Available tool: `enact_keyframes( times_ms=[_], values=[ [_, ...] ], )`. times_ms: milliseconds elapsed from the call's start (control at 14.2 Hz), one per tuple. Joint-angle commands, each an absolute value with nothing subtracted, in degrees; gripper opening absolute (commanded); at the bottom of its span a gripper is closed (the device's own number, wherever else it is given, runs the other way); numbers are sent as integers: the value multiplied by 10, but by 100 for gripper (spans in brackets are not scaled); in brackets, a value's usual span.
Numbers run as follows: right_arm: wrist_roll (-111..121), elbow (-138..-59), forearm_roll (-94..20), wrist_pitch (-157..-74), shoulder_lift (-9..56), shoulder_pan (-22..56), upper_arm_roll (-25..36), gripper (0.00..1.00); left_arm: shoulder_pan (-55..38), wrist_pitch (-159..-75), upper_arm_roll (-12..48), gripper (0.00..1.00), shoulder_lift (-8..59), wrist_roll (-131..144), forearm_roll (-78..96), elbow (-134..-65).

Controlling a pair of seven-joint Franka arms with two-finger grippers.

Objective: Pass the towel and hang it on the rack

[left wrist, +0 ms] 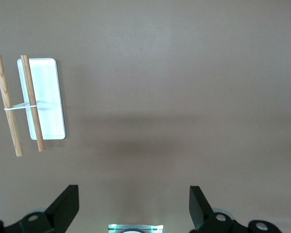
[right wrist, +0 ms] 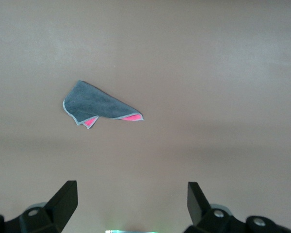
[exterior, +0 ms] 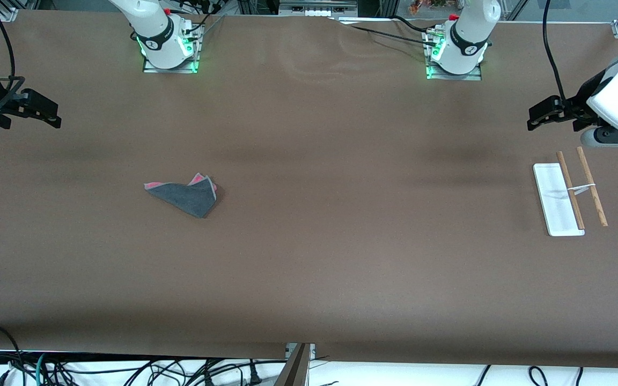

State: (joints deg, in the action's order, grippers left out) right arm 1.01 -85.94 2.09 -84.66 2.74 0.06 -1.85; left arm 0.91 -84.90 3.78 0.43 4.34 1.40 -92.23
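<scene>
Both sets of fingers (left wrist: 65, 206) are spread wide with nothing between them. The left gripper (exterior: 547, 115) waits over the table's left-arm end, the right gripper (exterior: 38, 110) over the other end (its arm is cut off). You see the towel (exterior: 188, 195) crumpled, grey up, pink peeking out, long axis ten-to-four. At three o'clock, the rack (exterior: 569, 193) stands, rods running twelve-to-six.

Robotics lab: brown-covered table (exterior: 309, 279), bolted arm bases (exterior: 169, 51), loose cables (exterior: 126, 370), aluminium framing.
</scene>
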Motion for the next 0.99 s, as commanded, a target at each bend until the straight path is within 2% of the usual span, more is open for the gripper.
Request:
enact_keyframes(
  times_ms=[0,353,635,917],
  values=[
    [9,-870,22,-843,28,-4,-39,100,-11,-850,20,100,-7,51,4,-926],
    [9,-903,25,-863,47,-3,-91,100,-12,-848,22,100,-5,60,7,-925],
    [10,-949,25,-953,69,-1,-148,100,-10,-844,21,100,-6,59,7,-925],
    [10,-950,33,-990,126,36,-151,100,-10,-840,21,100,-7,59,7,-925]
  ],
)
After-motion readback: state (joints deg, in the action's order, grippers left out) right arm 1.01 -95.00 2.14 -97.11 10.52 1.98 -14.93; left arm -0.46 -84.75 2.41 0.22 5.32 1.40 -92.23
